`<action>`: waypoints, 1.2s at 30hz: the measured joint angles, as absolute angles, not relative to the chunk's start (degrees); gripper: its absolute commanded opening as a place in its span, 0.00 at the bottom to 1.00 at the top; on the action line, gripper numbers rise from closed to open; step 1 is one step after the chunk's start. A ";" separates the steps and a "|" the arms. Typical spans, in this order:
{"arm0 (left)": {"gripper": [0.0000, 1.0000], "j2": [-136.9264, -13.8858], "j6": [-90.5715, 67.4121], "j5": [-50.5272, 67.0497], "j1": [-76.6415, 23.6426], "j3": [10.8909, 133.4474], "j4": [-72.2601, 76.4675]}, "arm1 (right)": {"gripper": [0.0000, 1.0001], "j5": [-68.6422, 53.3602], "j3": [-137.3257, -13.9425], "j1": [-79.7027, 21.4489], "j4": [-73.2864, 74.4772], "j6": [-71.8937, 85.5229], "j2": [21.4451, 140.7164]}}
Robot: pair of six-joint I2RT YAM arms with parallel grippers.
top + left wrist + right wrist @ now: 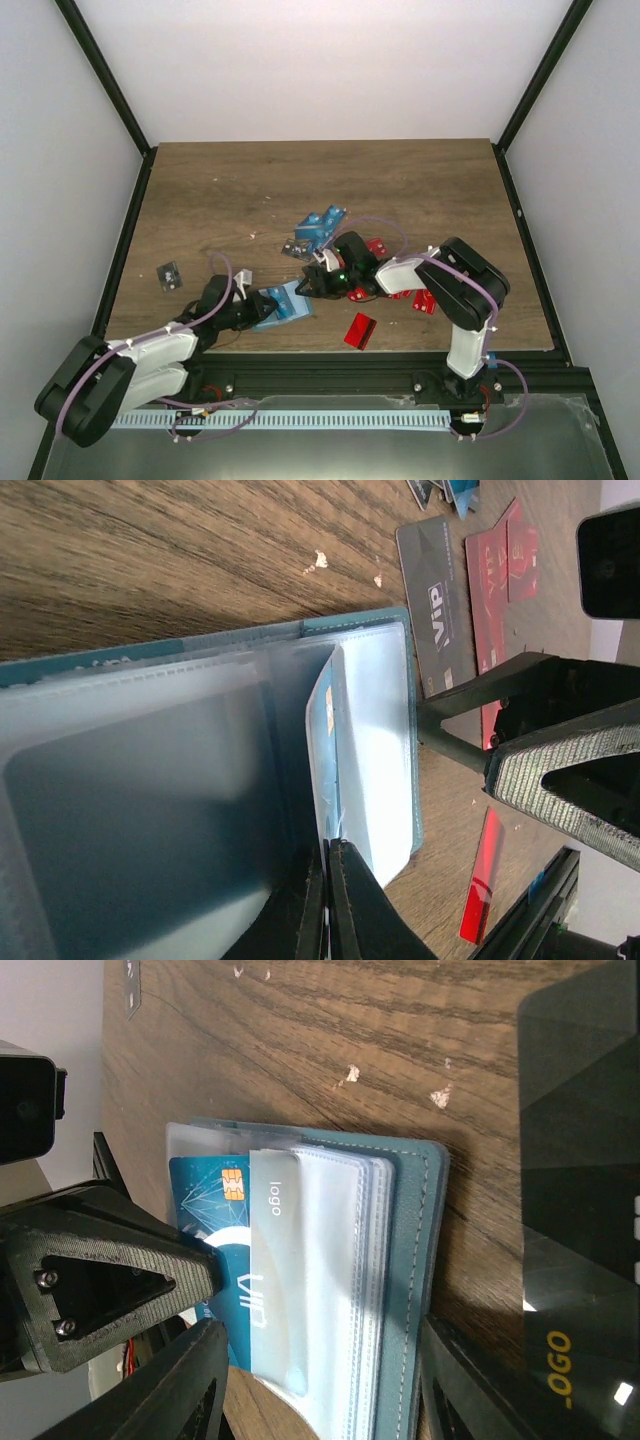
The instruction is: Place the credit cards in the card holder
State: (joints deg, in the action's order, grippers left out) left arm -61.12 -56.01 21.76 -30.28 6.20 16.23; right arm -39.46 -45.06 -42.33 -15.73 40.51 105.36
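Left jaws clench a sleeve [320,1260] of the card holder [410,1260]; right jaws grip the holder itself. The half-inserted blue card [200,1205] may snag there and buckle.

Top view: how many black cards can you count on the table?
2. One black card lies alone near the left edge; another sits beside the blue cards mid-table. More may hide under the right arm.

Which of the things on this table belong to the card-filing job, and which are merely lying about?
Job: card holder; blue card part-way in its sleeve; loose red cards, blue cards, black card, grey VIP card.
Lying about: pale flecks on the wooden table.
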 measured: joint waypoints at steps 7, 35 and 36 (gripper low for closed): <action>0.04 -64.69 -53.69 23.22 -30.24 7.42 17.61 | 0.55 -39.46 -45.82 -42.33 -14.06 39.72 105.41; 0.04 -73.93 -54.46 26.57 -30.59 8.95 25.89 | 0.54 -40.03 -47.00 -42.13 -13.04 40.10 106.13; 0.04 -74.00 -54.81 26.26 -30.83 8.95 26.06 | 0.54 -40.03 -47.00 -42.13 -13.10 40.18 106.13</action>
State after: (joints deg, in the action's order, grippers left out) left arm -74.00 -54.81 26.26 -30.83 8.95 26.06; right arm -40.03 -47.00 -42.13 -13.10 40.18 106.13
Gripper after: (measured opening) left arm 0.042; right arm 0.541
